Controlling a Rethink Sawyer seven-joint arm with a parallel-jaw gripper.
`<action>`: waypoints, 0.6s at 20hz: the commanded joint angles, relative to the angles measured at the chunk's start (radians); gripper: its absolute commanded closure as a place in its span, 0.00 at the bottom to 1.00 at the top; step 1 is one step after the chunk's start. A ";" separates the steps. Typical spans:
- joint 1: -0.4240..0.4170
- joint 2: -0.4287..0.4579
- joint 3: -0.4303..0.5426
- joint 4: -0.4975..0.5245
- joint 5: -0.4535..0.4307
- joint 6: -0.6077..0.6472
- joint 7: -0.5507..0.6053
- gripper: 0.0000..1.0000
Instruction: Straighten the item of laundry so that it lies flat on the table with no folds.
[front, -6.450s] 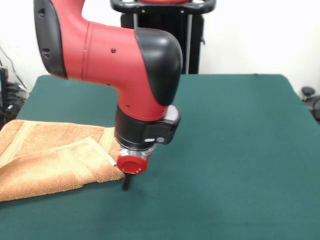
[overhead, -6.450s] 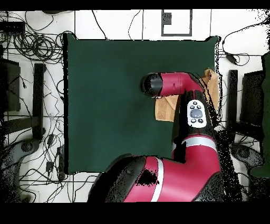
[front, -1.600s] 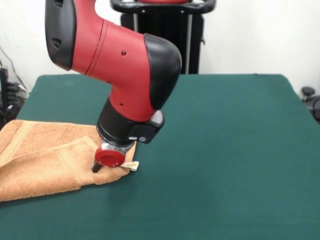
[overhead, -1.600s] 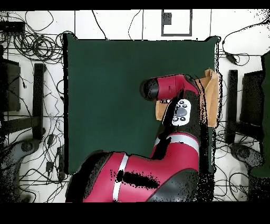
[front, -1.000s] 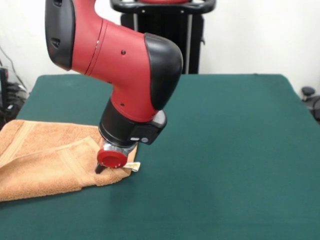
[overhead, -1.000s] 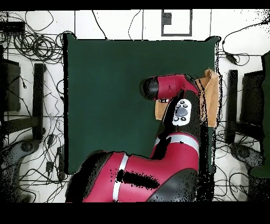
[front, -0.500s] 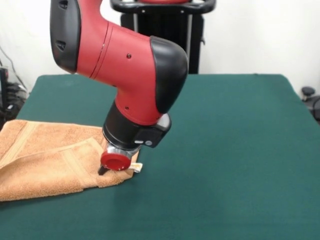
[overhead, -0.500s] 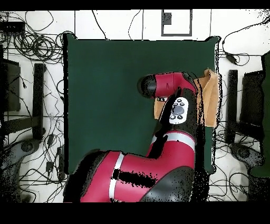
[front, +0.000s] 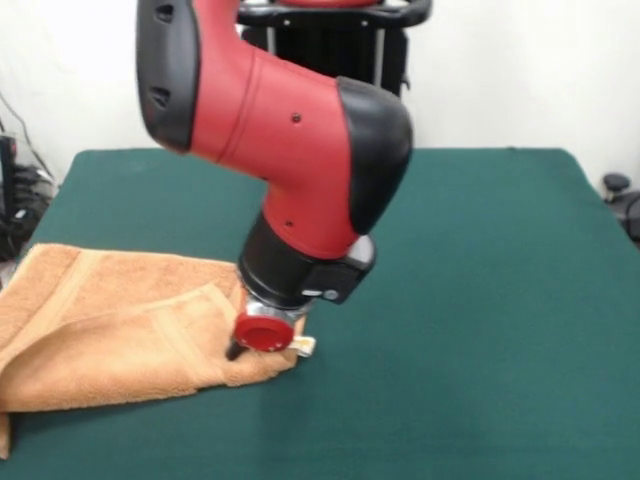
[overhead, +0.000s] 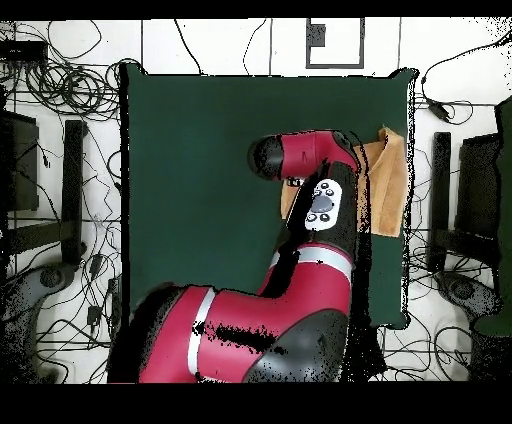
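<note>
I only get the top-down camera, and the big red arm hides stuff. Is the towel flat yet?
Observer: No. From the front, the towel is folded, with one layer lying over another.
Operator: Where's the gripper?
Observer: The gripper is down at the corner of the folded top layer.
Operator: Does the towel have a tag?
Observer: Yes, a small white tag pokes out beside the gripper, over the green table.

The folded towel (front: 110, 330) lies at the table's (front: 480, 300) edge, gripper (front: 235, 350) on its corner
</note>
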 joint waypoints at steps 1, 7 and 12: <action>0.115 0.090 0.156 0.022 0.188 0.010 0.237 1.00; 0.145 0.085 0.122 0.031 0.284 0.043 0.278 1.00; 0.165 0.071 0.090 0.058 0.382 0.156 0.323 1.00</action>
